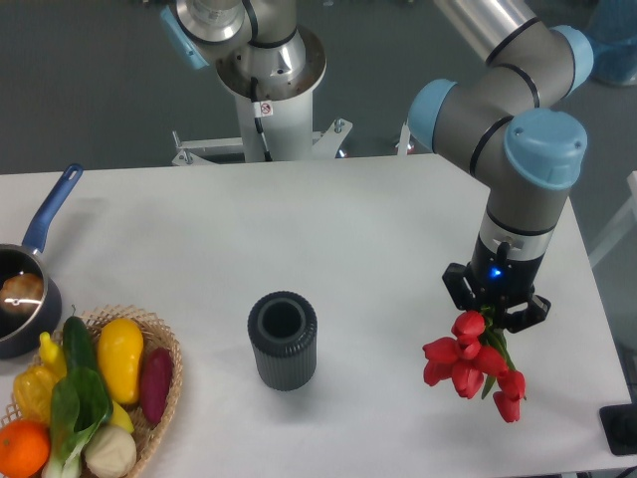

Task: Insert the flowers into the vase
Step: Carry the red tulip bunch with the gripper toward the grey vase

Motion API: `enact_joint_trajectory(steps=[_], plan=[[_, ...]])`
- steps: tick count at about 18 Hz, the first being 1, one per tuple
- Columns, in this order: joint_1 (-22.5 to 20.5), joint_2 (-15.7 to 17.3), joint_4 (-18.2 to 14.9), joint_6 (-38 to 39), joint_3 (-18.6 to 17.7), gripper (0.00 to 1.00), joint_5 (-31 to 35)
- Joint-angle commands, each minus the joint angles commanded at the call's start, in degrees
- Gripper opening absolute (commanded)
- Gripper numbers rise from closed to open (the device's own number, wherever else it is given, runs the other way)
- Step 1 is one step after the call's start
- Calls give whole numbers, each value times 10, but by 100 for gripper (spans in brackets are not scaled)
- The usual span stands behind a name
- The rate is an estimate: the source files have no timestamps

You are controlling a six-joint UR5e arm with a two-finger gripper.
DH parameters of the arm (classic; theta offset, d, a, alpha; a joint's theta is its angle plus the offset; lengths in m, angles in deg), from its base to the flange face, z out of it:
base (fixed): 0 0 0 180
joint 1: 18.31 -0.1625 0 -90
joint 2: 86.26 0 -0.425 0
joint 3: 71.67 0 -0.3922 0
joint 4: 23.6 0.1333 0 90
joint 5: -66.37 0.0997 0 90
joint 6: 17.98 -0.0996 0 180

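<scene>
Closest to us, at the lower left corner of the white desk (358,229), we see a woven basket (171,383) piled with produce: an orange (22,448), a pale round vegetable (109,450), leafy greens (75,403), a dark green cucumber (78,344), a yellow squash (119,357) and a purple piece (156,383). Just above it, at the left edge, we find a dark saucepan (15,329) with a blue handle (52,207) angled up and away, something brownish inside it.

Moving right, we come to the vase (283,341), a dark grey ribbed cylinder standing upright near the middle front of the desk, its round mouth open and showing nothing inside. It stands well apart from the basket and from the flowers.

Further right, we see the flowers (472,363), a bunch of red tulips with a little green stem showing, hanging blooms-down and tilted toward the lower right, near the front right part of the desk. The gripper (495,304) points downward from the arm and is clamped on the stem end of the bunch; its fingers are largely hidden by the black body and the blooms. Whether the lowest blooms touch the desk we cannot tell.
</scene>
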Motion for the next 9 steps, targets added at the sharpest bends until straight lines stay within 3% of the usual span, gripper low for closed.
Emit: enact_joint_trajectory(steps=[9], plan=[[-1,41,0,44,5,0,-120]])
